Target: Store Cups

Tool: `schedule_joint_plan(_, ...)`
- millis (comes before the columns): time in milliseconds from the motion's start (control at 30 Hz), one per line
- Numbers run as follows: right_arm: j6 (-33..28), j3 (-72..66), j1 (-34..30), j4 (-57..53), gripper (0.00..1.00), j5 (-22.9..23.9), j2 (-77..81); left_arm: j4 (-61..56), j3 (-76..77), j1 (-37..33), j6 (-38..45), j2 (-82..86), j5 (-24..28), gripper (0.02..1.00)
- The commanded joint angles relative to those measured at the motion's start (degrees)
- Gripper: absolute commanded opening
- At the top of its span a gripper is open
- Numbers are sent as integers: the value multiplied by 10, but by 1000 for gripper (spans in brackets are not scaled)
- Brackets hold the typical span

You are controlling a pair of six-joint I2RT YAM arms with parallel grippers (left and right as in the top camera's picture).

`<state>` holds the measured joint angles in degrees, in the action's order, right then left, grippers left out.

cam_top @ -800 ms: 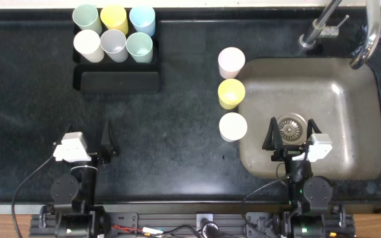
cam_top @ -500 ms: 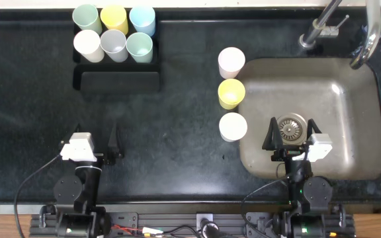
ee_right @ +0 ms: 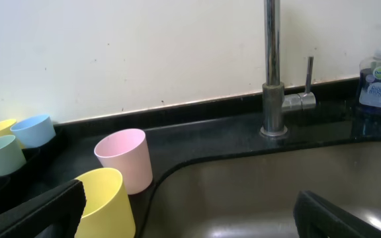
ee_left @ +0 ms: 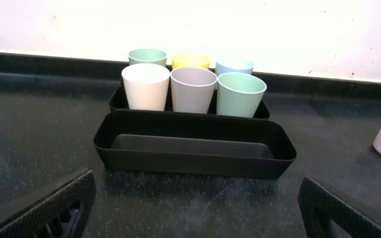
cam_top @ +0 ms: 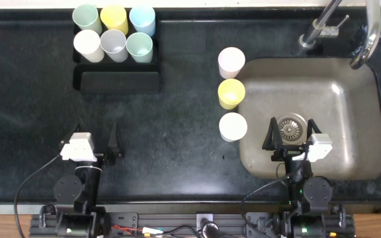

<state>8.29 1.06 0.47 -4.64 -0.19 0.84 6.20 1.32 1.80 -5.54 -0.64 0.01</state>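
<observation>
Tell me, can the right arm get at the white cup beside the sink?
Probably yes. The white cup stands just left of the open right claw, with nothing between them. The yellow cup close beside it leaves little room on that side.

Dark speckled surface with an inset steel sink.
At far left, a black rear tray carrying six cups stands just beside a black front tray. A pink cup, yellow cup and white cup stand upright in line along the sink's left rim. A faucet rises behind the sink.
</observation>
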Motion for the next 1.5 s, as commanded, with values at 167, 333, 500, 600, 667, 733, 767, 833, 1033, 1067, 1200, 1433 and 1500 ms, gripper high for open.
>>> schedule_joint_plan(167, -2, -8, 0, 2, 996, -4, -6, -1, -2, 2, 12, 5, 3, 1000)
schedule_joint_plan(333, -2, -8, 0, 2, 996, -4, -6, -1, -2, 1, 12, 5, 3, 1000)
schedule_joint_plan(500, -2, -8, 0, 2, 998, -4, -6, -1, -2, 1, 13, 5, 3, 1000)
schedule_joint_plan(600, -2, -8, 0, 2, 998, -4, -6, 2, -1, 1, 12, 5, -1, 1000)
schedule_joint_plan(667, -2, -8, 0, 2, 998, -4, -6, 17, 10, 1, 7, 5, 0, 1000)
schedule_joint_plan(733, -2, -8, 0, 2, 996, -4, -6, 36, 58, 2, -33, -38, 31, 1000)
schedule_joint_plan(767, -2, -8, 0, 2, 998, -4, -6, 40, 115, 2, -63, -117, 66, 1000)
schedule_joint_plan(833, -2, -8, 0, 2, 998, -4, -6, 61, 208, 2, -87, -231, 117, 1000)
schedule_joint_plan(1033, -2, -8, 0, 2, 998, -4, -6, 311, 645, 49, -113, -589, 195, 1000)
schedule_joint_plan(1067, -2, -8, 0, 2, 998, -4, -6, 358, 724, 64, -115, -646, 195, 1000)
schedule_joint_plan(1200, -2, -8, 0, 2, 998, -4, -6, 520, 1014, 144, -149, -855, 154, 1000)
schedule_joint_plan(1433, -2, -8, 0, 2, 998, -4, -6, 638, 1316, 311, -228, -1125, 54, 1000)
schedule_joint_plan(1500, -2, -8, 0, 2, 998, -4, -6, 635, 1327, 333, -279, -1163, 27, 1000)
